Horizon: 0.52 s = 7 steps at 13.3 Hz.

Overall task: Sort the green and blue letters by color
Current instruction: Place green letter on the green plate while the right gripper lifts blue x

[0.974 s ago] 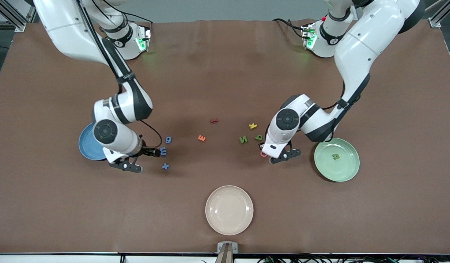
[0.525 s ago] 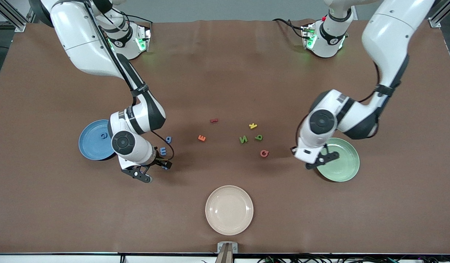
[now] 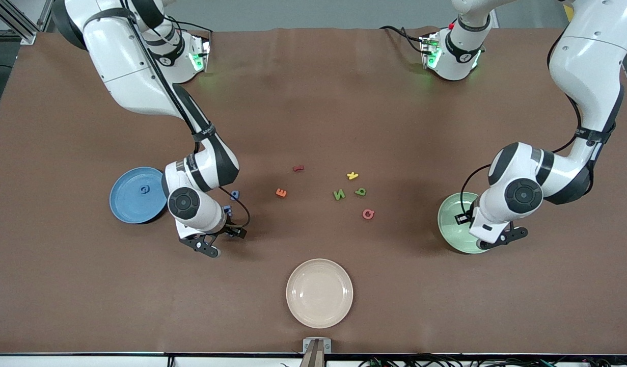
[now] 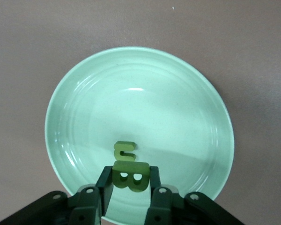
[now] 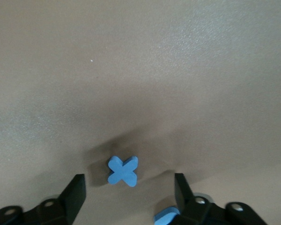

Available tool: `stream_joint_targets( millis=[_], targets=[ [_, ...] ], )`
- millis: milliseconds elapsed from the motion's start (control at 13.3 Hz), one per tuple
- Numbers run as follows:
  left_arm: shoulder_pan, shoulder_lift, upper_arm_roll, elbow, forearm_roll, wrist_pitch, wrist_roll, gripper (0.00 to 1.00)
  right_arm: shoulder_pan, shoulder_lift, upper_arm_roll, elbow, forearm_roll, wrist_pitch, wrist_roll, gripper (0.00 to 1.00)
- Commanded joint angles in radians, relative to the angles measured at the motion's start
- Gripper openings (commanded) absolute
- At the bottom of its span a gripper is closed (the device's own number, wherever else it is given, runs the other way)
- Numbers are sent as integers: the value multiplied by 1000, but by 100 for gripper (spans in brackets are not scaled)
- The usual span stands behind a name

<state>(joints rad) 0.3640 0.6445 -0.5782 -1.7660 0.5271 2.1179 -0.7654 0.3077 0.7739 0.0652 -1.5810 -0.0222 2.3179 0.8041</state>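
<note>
Front view: brown table (image 3: 313,102) bearing three plates (image 3: 319,293).

The left gripper (image 4: 129,187) hangs over the plate (image 4: 210,108) at the left arm's end of the table, a letter B (image 4: 130,175) between its fingers, another letter (image 4: 124,151) lying in that plate. The right gripper (image 5: 129,187) stands over a plus sign (image 5: 122,170) on the table, beside the plate (image 3: 120,204) at the right arm's end, which holds one letter (image 3: 144,189)
</note>
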Motion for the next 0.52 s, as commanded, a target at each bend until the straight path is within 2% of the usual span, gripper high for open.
stream_joint_targets(
  millis=[0, 225, 450],
  targets=[
    [-2, -5, -3, -1, 19, 7, -3, 100, 13, 21, -7, 32, 1, -5, 23, 71],
    [-23, -22, -18, -6, 7, -9, -26, 100, 14, 21, -8, 32, -1, -6, 23, 54],
    [-40, -25, -107, -18, 4, -29, -121, 100, 13, 22, -8, 32, -2, -6, 23, 45]
  ],
)
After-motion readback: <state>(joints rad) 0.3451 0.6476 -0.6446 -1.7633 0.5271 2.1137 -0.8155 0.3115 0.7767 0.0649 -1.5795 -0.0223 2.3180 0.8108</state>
